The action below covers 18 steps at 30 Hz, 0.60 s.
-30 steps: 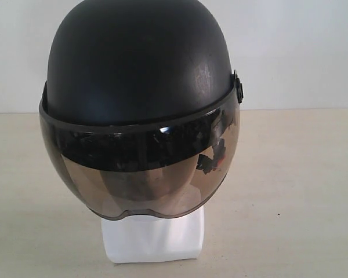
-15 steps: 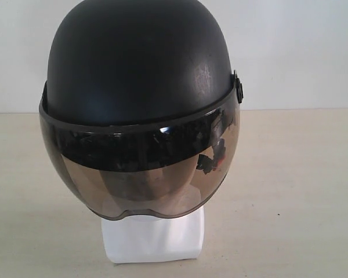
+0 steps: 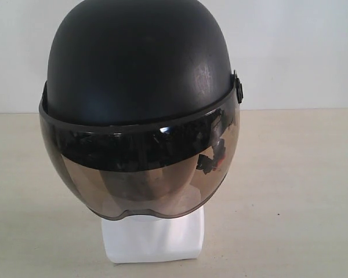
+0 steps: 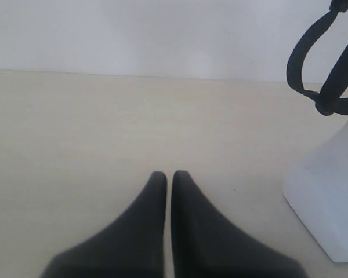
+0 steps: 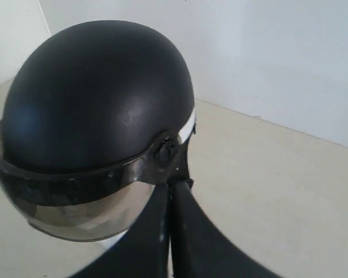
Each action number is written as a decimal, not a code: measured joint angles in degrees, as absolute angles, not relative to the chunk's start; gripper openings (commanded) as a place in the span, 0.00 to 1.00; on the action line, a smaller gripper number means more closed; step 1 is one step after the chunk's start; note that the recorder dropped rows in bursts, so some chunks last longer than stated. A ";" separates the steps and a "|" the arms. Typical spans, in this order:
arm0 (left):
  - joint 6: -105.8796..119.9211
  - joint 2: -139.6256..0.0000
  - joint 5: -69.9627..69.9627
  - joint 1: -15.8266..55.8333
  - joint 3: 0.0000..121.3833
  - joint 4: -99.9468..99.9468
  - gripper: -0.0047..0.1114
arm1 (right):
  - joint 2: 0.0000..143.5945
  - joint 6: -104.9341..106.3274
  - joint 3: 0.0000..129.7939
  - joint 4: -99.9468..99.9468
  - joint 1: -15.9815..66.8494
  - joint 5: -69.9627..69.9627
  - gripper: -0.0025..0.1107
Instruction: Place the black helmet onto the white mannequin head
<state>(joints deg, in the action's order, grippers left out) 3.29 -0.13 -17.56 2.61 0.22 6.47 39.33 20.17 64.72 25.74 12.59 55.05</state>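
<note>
Ahead of my left gripper [image 4: 165, 174], fingers pressed together, I have open beige tabletop [image 4: 75, 127] all the way to the plain white wall [image 4: 162, 35], and nothing blocks a straight reach. Off to one side of those jaws stands the blocky neck base of the matte white mannequin head [image 4: 330, 191], with a black chin-strap loop [image 4: 323, 105] hanging over it. My right gripper [image 5: 169, 186], also closed up, has the matte black open-face helmet [image 5: 98, 98] directly ahead at the visor pivot. I cannot tell whether they touch. Beside those jaws, away from the shell, the tabletop is free.
</note>
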 measured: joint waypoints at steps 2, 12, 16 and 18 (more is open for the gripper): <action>3.29 -0.13 -17.56 2.61 0.22 6.47 0.08 | 38.18 21.00 63.47 24.09 12.59 51.31 0.02; 3.29 -0.13 -17.56 2.61 0.22 6.47 0.08 | 21.43 20.34 38.94 23.18 2.58 16.28 0.02; 3.29 -0.13 -17.56 2.61 0.22 6.47 0.08 | 12.07 21.42 28.83 23.18 -1.48 14.89 0.02; 3.29 -0.13 -17.56 2.61 0.22 6.47 0.08 | 5.93 21.85 22.24 23.18 -3.65 13.68 0.02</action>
